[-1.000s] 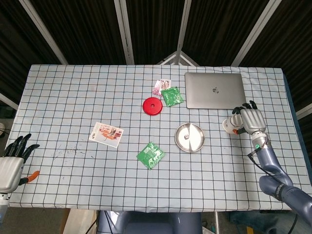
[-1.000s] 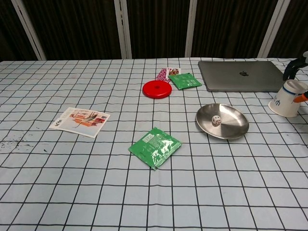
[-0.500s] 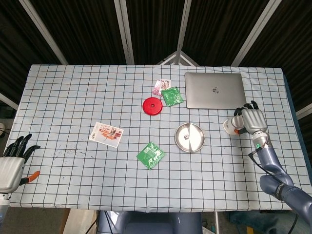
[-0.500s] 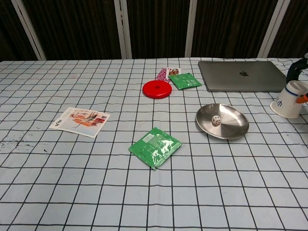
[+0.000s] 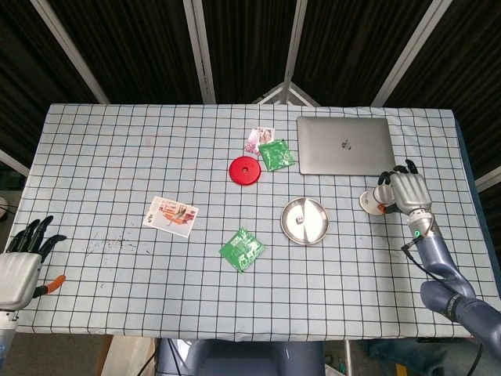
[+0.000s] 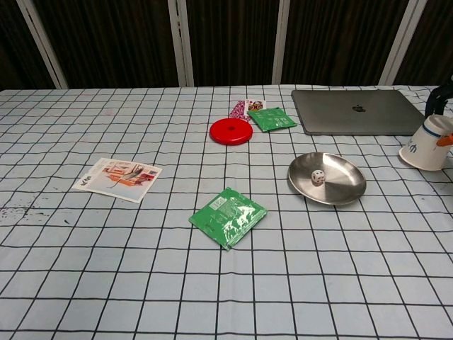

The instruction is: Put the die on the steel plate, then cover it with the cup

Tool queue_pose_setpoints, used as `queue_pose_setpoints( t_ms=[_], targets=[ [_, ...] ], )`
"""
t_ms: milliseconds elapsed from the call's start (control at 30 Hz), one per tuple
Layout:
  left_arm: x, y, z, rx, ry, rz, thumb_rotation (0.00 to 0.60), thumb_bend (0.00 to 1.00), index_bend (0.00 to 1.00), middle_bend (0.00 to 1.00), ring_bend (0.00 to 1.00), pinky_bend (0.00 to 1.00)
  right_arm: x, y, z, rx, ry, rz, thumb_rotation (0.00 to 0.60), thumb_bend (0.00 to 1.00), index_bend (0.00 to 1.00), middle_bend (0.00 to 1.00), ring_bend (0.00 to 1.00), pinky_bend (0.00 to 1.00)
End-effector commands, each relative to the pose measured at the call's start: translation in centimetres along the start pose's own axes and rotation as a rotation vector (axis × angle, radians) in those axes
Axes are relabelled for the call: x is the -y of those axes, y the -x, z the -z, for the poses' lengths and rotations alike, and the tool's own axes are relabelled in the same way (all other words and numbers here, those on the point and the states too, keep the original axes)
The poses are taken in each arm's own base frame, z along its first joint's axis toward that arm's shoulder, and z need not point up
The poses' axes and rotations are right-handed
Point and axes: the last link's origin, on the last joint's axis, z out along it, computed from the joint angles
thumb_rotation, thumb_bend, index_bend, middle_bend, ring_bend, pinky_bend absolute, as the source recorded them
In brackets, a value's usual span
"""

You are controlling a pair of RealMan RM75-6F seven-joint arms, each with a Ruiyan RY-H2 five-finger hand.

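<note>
A small white die (image 6: 318, 177) lies inside the round steel plate (image 6: 347, 192), right of the table's middle; in the head view the die (image 5: 305, 220) is a speck in the plate (image 5: 290, 228). To the right of the plate, my right hand (image 5: 405, 193) grips a white paper cup (image 5: 367, 201) just above the cloth. In the chest view the cup (image 6: 427, 147) is at the right edge, rim down and slightly tilted, with only dark fingertips (image 6: 440, 98) showing behind it. My left hand (image 5: 19, 266) hangs open off the table's near left corner, holding nothing.
A closed silver laptop (image 5: 344, 145) lies behind the plate and cup. A red disc (image 5: 244, 171), two green packets (image 5: 275, 154) (image 5: 243, 249), a small printed packet (image 5: 259, 139) and a printed card (image 5: 171, 215) lie on the checked cloth.
My right hand has shifted slightly to the right with the cup, and the cup now leans slightly more. The left hand has not moved.
</note>
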Motion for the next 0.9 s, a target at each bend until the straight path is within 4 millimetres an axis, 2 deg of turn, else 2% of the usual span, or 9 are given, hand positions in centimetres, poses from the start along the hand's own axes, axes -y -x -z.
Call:
queue_pose_setpoints(
  t_ms=[33, 233, 400, 533, 900],
  targets=[
    [0.0, 0.0, 0.0, 0.002, 0.001, 0.000, 0.600, 0.26, 0.26, 0.00, 0.00, 0.13, 0.0, -0.1, 0.1, 0.008, -0.003, 0.011, 0.600, 0.29, 0.47, 0.44, 0.20, 0.00],
    [-0.1, 0.0, 0.0, 0.006, 0.008, 0.004, 0.600, 0.26, 0.26, 0.00, 0.00, 0.13, 0.4, -0.4, 0.2, 0.015, -0.018, 0.023, 0.600, 0.32, 0.48, 0.46, 0.22, 0.00],
    [-0.1, 0.0, 0.0, 0.009, 0.010, 0.010, 0.600, 0.26, 0.26, 0.00, 0.00, 0.13, 1.6, -0.9, 0.4, 0.008, -0.058, 0.041, 0.600, 0.33, 0.48, 0.46, 0.22, 0.00],
    [-0.1, -0.1, 0.0, 0.009, 0.015, 0.015, 0.600, 0.26, 0.26, 0.00, 0.00, 0.13, 3.7, -1.8, 0.7, -0.011, -0.110, 0.039, 0.600, 0.33, 0.48, 0.46, 0.22, 0.00],
    [0.6, -0.6, 0.1, 0.000, 0.017, 0.041, 0.600, 0.26, 0.26, 0.00, 0.00, 0.13, 12.8, -3.3, 2.5, -0.007, -0.279, -0.026, 0.600, 0.33, 0.48, 0.46, 0.22, 0.00]
  ],
)
